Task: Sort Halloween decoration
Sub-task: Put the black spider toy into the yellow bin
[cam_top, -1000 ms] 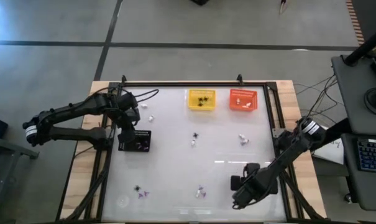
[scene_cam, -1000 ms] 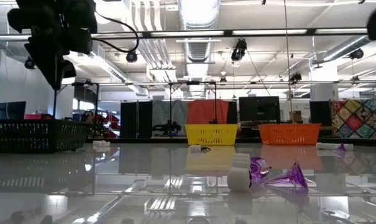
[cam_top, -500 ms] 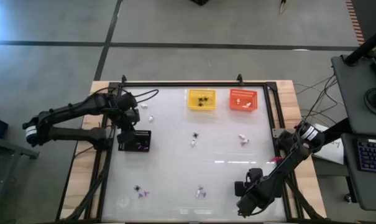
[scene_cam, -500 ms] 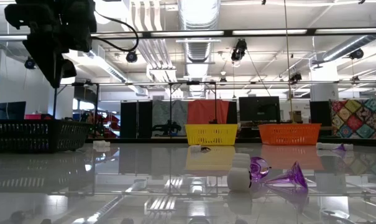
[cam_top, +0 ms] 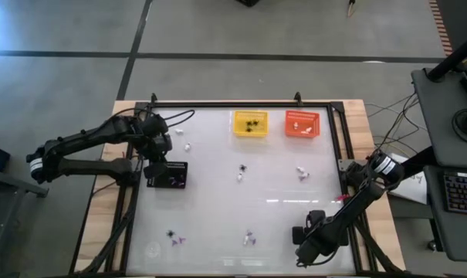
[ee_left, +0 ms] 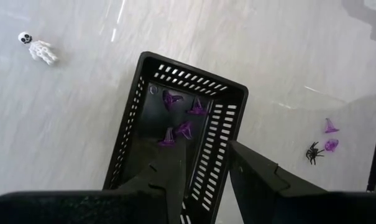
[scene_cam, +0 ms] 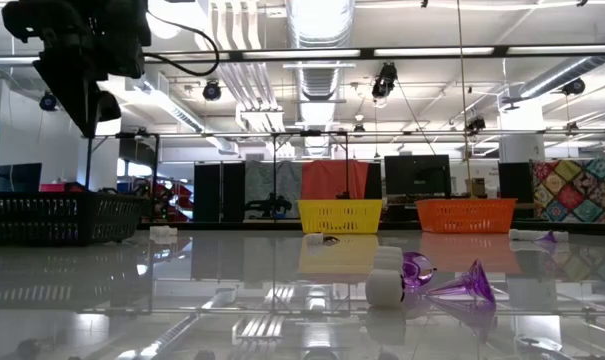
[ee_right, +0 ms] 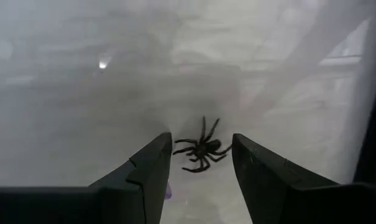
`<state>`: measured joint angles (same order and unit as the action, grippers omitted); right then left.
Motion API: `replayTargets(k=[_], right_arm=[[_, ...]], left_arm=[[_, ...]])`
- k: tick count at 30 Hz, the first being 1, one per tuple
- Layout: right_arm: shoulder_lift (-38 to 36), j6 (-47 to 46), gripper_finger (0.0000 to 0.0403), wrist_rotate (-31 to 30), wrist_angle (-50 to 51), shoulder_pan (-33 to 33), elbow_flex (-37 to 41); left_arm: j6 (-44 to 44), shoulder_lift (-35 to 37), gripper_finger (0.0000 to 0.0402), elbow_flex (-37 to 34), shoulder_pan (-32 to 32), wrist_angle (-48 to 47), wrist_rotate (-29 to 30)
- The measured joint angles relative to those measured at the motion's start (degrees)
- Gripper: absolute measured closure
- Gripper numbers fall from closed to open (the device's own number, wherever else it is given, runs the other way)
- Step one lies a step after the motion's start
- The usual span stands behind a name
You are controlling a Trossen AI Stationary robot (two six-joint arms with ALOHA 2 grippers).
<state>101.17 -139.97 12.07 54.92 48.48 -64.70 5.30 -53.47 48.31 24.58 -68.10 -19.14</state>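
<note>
We note the right claw [ee_right: 200,171] low over the near right part of the white worktop [cam_top: 279,193], fingers parted. A black spider [ee_right: 202,150] lies flat on the surface just ahead of the tips, in line with the gap between them; neither finger touches it. From above, the right arm reaches in from the right edge and its claw [cam_top: 304,238] sits near the front rim; the spider itself is hidden under it in that view.

We find the left claw [ee_left: 207,168] raised above the black basket [ee_left: 175,137] at the left side of the worktop, fingers apart with nothing between them. Inside that basket we count several purple trinkets [ee_left: 178,118]. Beyond the basket's far corner lie a small black spider [ee_left: 313,152] and two purple pieces [ee_left: 330,134] close together. A white skeleton figure [ee_left: 37,47] lies on the other side, well apart from the basket.

At the far edge stand a yellow basket [cam_top: 251,124] holding black bits and, just beside it, an orange basket [cam_top: 302,124] holding white bits. Loose trinkets rest mid-worktop [cam_top: 241,171], a white one toward the right [cam_top: 301,173], and a purple-and-white pair near the front [cam_top: 250,238]. From worktop height, a white lump [scene_cam: 384,285] and a purple cone [scene_cam: 467,284] lie closest to the camera.
</note>
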Motion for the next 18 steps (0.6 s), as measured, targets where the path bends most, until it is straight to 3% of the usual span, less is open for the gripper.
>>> replayTargets(k=[10, 18], right_arm=[[-0.62, 0.27, 0.0244, 2.72, -9.97, 0.53, 6.33], [-0.84, 1.06, 0.0314, 2.95, -15.02, 0.53, 9.36]], left_arm=[[-0.27, 0.06, 0.0299, 0.0, 0.0, -0.1, 0.0], [-0.31, 0.11, 0.0299, 0.0, -0.01, -0.23, 0.0]])
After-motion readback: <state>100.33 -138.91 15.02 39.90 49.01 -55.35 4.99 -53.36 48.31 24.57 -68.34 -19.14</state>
